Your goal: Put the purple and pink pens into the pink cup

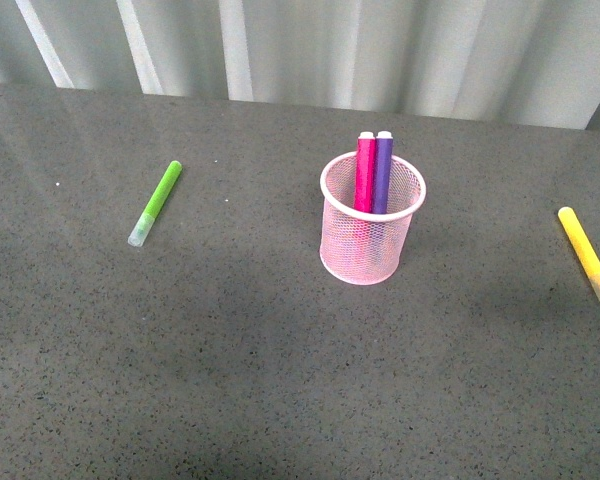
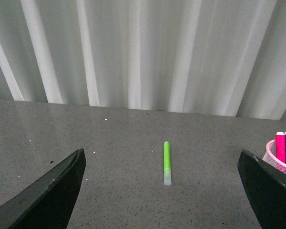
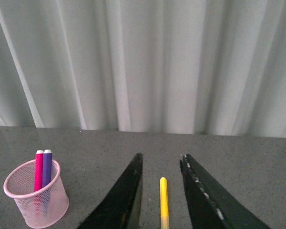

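The pink cup (image 1: 372, 222) stands upright in the middle of the grey table. The pink pen (image 1: 365, 172) and the purple pen (image 1: 383, 172) stand inside it side by side, tops above the rim. The cup shows in the left wrist view (image 2: 282, 160) and in the right wrist view (image 3: 36, 194) with both pens in it. Neither gripper shows in the front view. My left gripper (image 2: 163, 160) is open and empty, back from the cup. My right gripper (image 3: 161, 160) is partly open and empty, away from the cup.
A lime-green marker (image 1: 156, 203) lies on the table left of the cup, also in the left wrist view (image 2: 167, 162). A yellow marker (image 1: 587, 256) lies at the right edge, between my right fingers in the right wrist view (image 3: 164, 202). A pale curtain (image 1: 380, 50) hangs behind the table.
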Motion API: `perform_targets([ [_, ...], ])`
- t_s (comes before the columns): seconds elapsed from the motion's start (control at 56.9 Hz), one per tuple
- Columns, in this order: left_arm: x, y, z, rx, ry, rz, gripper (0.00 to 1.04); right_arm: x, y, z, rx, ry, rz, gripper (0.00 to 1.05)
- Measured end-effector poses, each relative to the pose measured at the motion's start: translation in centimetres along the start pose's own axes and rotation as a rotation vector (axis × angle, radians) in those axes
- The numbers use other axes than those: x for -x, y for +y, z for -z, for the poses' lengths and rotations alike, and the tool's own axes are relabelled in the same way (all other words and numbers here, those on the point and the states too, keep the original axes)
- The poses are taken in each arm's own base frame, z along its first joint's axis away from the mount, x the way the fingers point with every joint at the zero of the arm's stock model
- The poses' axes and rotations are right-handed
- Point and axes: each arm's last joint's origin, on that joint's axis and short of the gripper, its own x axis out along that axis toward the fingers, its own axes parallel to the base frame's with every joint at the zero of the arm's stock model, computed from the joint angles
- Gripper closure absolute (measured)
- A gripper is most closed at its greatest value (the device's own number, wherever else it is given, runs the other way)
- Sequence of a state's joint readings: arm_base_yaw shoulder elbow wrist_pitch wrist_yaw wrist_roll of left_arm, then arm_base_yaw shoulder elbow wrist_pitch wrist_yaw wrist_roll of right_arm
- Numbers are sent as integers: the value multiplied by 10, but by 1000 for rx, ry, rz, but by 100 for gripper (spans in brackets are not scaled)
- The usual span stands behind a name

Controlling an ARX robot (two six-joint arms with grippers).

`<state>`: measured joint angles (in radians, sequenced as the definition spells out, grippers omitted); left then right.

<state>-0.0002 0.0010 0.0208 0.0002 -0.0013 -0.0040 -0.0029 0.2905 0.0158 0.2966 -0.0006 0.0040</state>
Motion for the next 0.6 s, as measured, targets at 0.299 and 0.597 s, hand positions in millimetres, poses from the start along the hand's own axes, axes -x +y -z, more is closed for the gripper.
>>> perform_targets([
  [0.299, 0, 0, 0, 0, 0, 1, 7, 7, 0, 1, 1, 3, 1, 101],
  [0.597, 0, 0, 0, 0, 0, 1, 7, 19, 0, 3, 1, 6, 0, 101],
])
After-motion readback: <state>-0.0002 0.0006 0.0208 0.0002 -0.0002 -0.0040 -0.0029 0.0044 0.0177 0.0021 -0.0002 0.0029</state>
